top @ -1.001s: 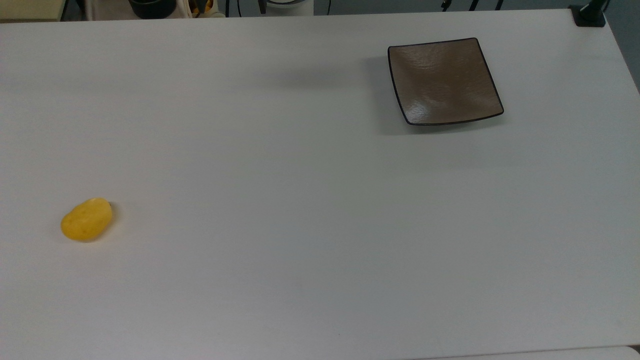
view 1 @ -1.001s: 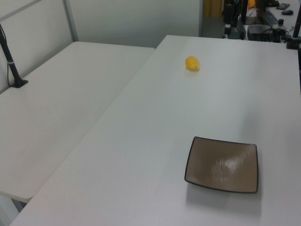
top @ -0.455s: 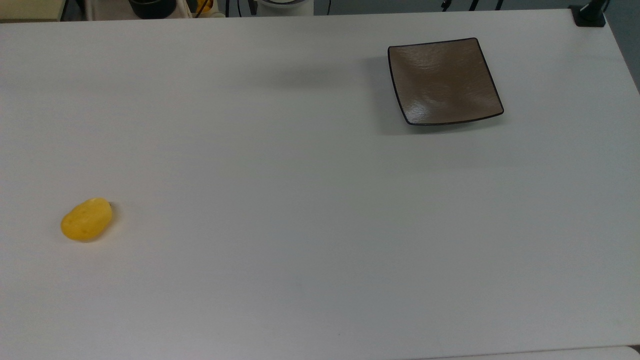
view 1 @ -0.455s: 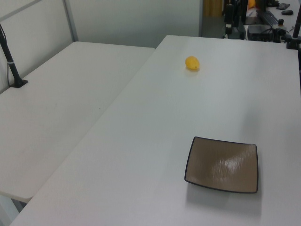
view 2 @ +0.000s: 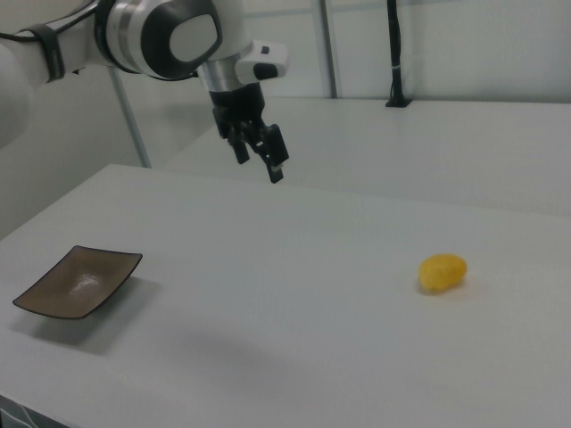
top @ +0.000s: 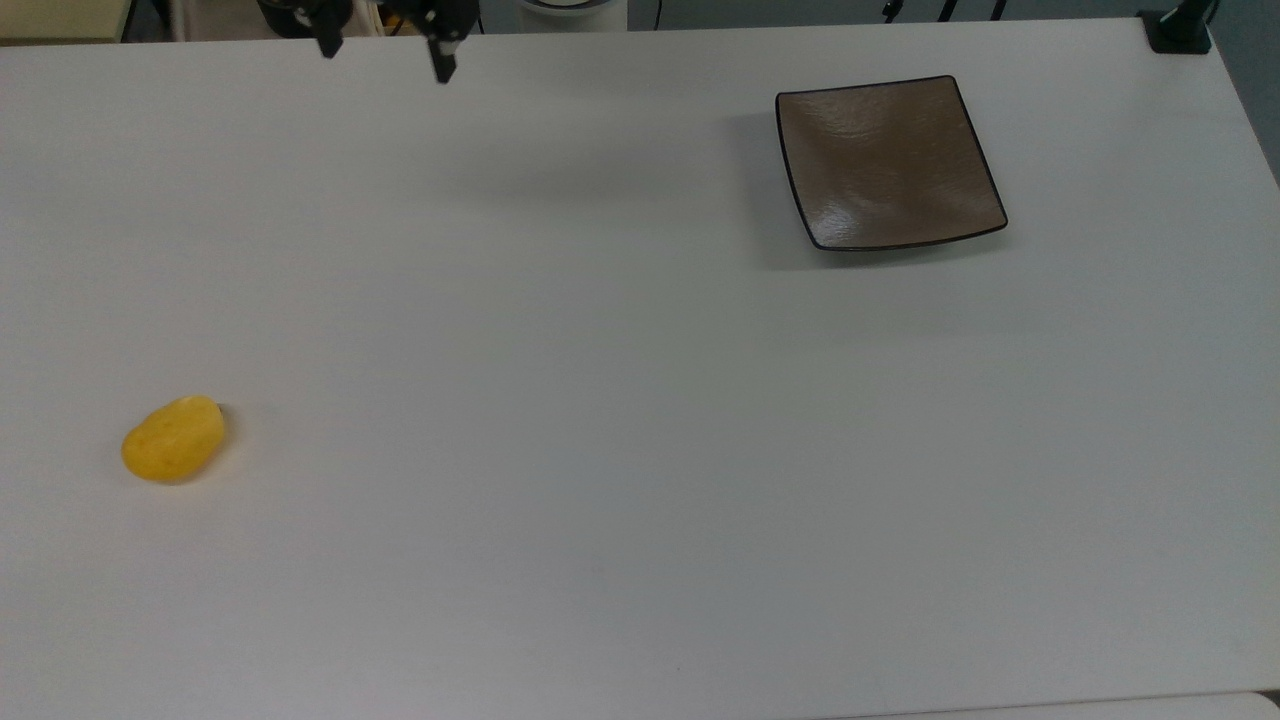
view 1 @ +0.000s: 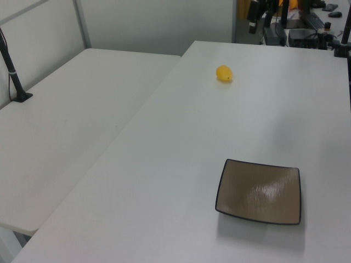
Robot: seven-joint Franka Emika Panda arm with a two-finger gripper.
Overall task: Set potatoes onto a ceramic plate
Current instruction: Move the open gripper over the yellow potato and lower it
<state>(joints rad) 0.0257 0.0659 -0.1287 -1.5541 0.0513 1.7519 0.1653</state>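
Hand [top: 385,58] open at table's [top: 600,450] far edge — potato [top: 173,440], plate [top: 888,160] well apart.

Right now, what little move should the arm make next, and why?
Probably swing toward the potato and come down over it. The gripper hangs open and empty, high above the table, while the potato lies far from the plate, which holds nothing.

I log a bright yellow potato [top: 173,439], a brown-grey plate [top: 888,162] with dark rim, a white tabletop [top: 600,400], and a black pincer [view 2: 259,153].
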